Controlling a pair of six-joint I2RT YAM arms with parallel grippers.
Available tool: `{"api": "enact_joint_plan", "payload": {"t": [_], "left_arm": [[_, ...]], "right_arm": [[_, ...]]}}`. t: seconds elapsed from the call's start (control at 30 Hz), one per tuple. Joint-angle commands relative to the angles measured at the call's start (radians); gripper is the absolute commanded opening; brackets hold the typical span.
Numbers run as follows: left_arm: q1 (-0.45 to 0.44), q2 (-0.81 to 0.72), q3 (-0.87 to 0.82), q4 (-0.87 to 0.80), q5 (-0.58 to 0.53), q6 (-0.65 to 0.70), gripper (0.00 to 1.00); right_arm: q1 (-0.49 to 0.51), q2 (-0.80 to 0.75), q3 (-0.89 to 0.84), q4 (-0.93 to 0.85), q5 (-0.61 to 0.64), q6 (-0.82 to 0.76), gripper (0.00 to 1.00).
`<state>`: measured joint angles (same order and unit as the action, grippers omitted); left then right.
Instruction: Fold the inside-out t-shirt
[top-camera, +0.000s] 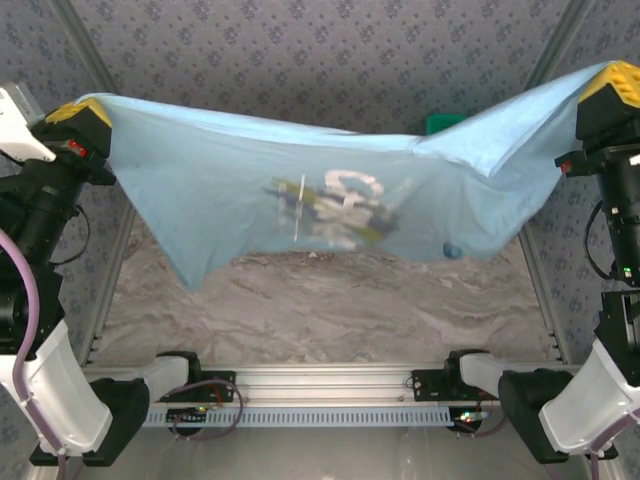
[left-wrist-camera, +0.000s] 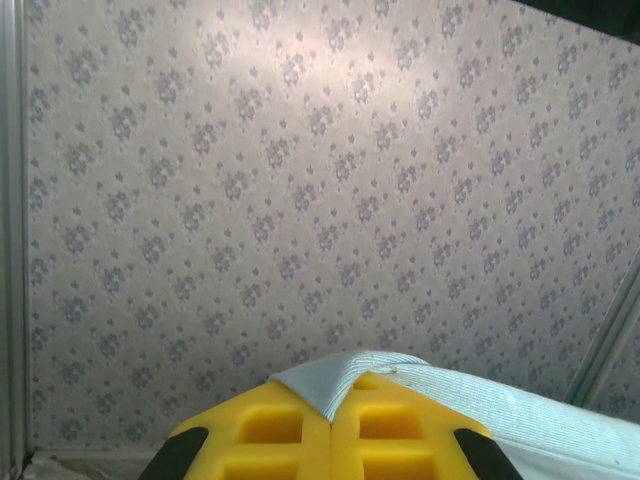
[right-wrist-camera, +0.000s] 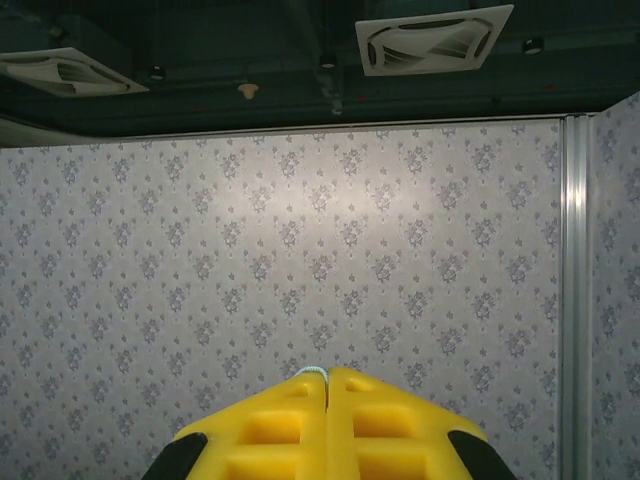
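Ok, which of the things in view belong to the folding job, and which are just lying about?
In the job:
- light-blue t-shirt, held up off the table, spread between both grippers
- left gripper, shut on one end of it
- right gripper, shut on the other end

Lying about:
- green item behind the shirt, mostly hidden
- marbled table underneath
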<state>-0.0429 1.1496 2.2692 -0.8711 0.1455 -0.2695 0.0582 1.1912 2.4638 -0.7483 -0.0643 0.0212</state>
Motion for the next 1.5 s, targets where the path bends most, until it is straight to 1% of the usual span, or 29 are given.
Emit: {"api": "enact_joint_plan", "payload": {"t": [0.0,0.27,0.37,0.43,0.5,0.53,0.6,0.63,0.7,0.73,0.8,0.83,0.97,1.07,1.1,1.17,1.23,1.27,1.33,1.4,1.47], "left_arm": [[0.008,0.061,0.000,0.024,-0.036,0.021,0.00],[0.008,0.178,-0.128,0.146,-0.053,0.022,0.00],[0.050,0.245,-0.147,0.183,-0.011,-0.018,0.00],[0.051,0.289,-0.145,0.187,-0.026,-0.018,0.00],[0.049,0.353,-0.101,0.227,-0.029,-0.031,0.00],[0.051,0.386,-0.065,0.225,-0.028,-0.037,0.00],[0.050,0.483,0.071,0.199,-0.020,-0.049,0.00],[0.050,0.526,0.147,0.154,-0.020,-0.052,0.00],[0.051,0.642,0.378,0.070,-0.006,-0.060,0.00],[0.051,0.698,0.516,0.028,-0.003,-0.065,0.00],[0.052,0.783,0.725,-0.018,0.015,-0.080,0.00],[0.053,0.771,0.721,-0.003,0.021,-0.091,0.00],[0.053,0.621,0.470,0.070,0.045,-0.087,0.00],[0.054,0.524,0.317,0.047,0.069,-0.080,0.00],[0.053,0.484,0.241,0.044,0.096,-0.078,0.00],[0.052,0.390,0.044,0.061,0.127,-0.082,0.00],[0.054,0.251,-0.261,0.170,0.172,-0.119,0.00],[0.052,0.192,-0.407,0.228,0.195,-0.135,0.00],[0.053,0.074,-0.687,0.310,0.234,-0.190,0.00],[0.051,-0.007,-0.896,0.309,0.287,-0.198,0.00],[0.042,-0.092,-1.097,0.280,0.338,-0.187,0.00]], "right_arm": [[-0.006,0.040,-0.020,0.039,0.047,-0.033,0.00],[-0.006,0.207,-0.025,0.141,0.053,-0.049,0.00],[-0.007,0.285,-0.023,0.207,0.042,-0.040,0.00],[-0.007,0.330,-0.023,0.249,0.041,-0.033,0.00],[-0.007,0.383,-0.011,0.297,0.037,-0.021,0.00],[-0.006,0.411,0.009,0.309,0.035,-0.013,0.00],[-0.007,0.494,0.112,0.306,0.029,0.003,0.00],[-0.006,0.528,0.163,0.304,0.029,0.007,0.00],[-0.005,0.600,0.296,0.296,0.018,0.031,0.00],[-0.005,0.620,0.334,0.308,0.015,0.043,0.00],[-0.004,0.611,0.339,0.344,0.013,0.062,0.00],[-0.002,0.596,0.326,0.359,0.011,0.066,0.00],[0.010,0.522,0.256,0.358,-0.001,0.052,0.00],[0.024,0.458,0.192,0.266,-0.019,0.038,0.00],[0.031,0.418,0.133,0.228,-0.026,0.036,0.00],[0.046,0.312,-0.060,0.196,-0.030,0.037,0.00],[0.061,0.178,-0.313,0.190,-0.026,0.052,0.00],[0.069,0.123,-0.411,0.178,-0.025,0.059,0.00],[0.095,0.004,-0.635,0.100,0.019,0.073,0.00],[0.110,-0.114,-0.861,0.056,0.029,0.126,0.00],[0.118,-0.231,-1.075,0.000,0.009,0.182,0.00]]}}
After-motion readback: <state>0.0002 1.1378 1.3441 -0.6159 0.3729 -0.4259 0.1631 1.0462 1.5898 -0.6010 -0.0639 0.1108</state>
